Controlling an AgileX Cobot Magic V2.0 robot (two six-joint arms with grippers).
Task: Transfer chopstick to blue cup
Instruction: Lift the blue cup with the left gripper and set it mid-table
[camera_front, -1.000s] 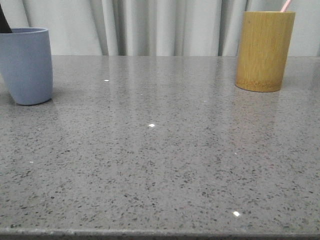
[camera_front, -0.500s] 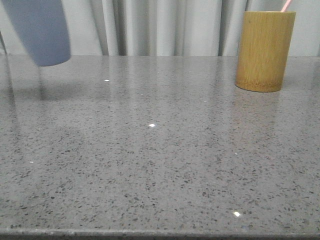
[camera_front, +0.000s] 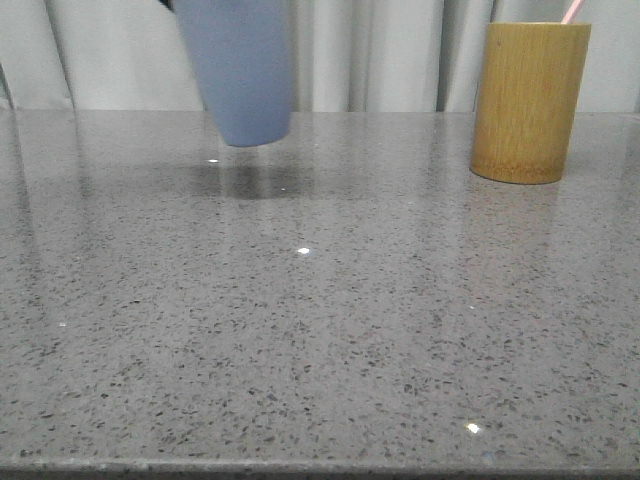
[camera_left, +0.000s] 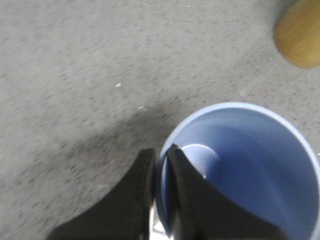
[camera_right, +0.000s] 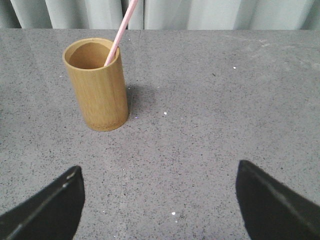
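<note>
The pale grey-blue cup (camera_front: 240, 70) hangs in the air above the table's back middle-left, slightly tilted. My left gripper (camera_left: 161, 157) is shut on its rim, one finger inside and one outside; the cup (camera_left: 250, 165) is empty inside. A pale pink chopstick (camera_right: 120, 31) leans in the bamboo cylinder (camera_right: 97, 85); only its tip (camera_front: 571, 11) shows in the front view above the cylinder (camera_front: 527, 100) at the back right. My right gripper (camera_right: 159, 190) is open and empty, over bare table short of the cylinder.
The grey speckled table (camera_front: 320, 330) has its front edge at the bottom of the front view. White curtains (camera_front: 370, 50) hang behind it. The cup's shadow (camera_front: 250, 180) lies on the table beneath it.
The blue cup was lifted from the table's far left and carried up and to the right, toward the middle. The bamboo cylinder and chopstick have not moved.
</note>
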